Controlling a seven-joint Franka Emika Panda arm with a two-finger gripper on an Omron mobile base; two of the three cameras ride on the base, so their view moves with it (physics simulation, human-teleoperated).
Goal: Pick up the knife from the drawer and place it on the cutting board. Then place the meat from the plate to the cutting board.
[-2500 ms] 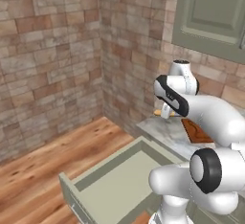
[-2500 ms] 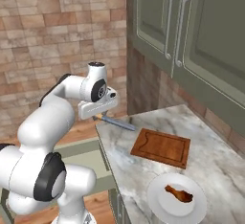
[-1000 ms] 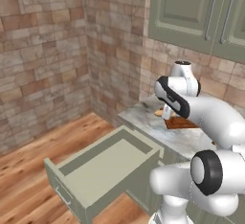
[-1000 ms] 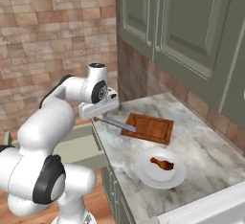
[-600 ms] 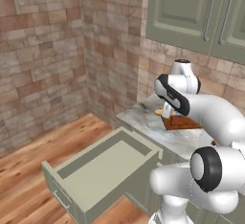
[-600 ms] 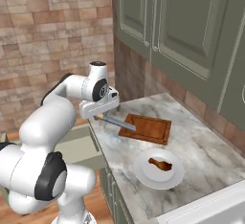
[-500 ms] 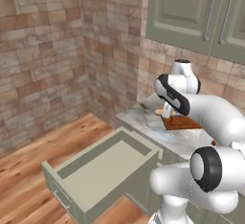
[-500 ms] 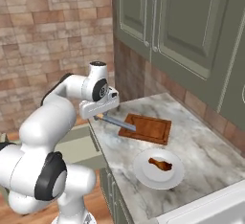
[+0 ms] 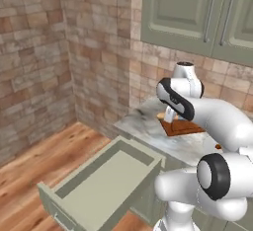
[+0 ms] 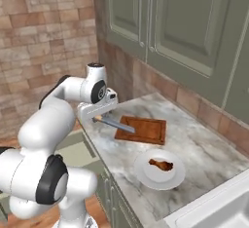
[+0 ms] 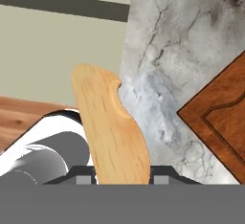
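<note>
My gripper (image 10: 97,118) hangs over the left end of the marble counter, shut on the knife (image 10: 115,123). Its tan handle (image 11: 112,132) sits between the fingers, and the grey blade reaches out over the near corner of the cutting board (image 10: 144,130). In the hand view a corner of the reddish-brown cutting board (image 11: 221,117) lies to the right. The meat (image 10: 161,164) rests on the white plate (image 10: 146,173), on the counter in front of the board. The drawer (image 9: 101,185) stands pulled out below the counter's end, its pale green inside (image 11: 57,58) bare.
Sage-green wall cabinets (image 10: 170,22) hang above the counter (image 10: 204,149), low over the workspace. A sink corner (image 10: 228,212) shows at the lower right. Brick walls close off the corner behind the wooden floor (image 9: 44,161). The open drawer juts out over the floor.
The whole picture has shifted since the earliest frames, so the base has driven. Over the last second the arm and the held knife have barely moved.
</note>
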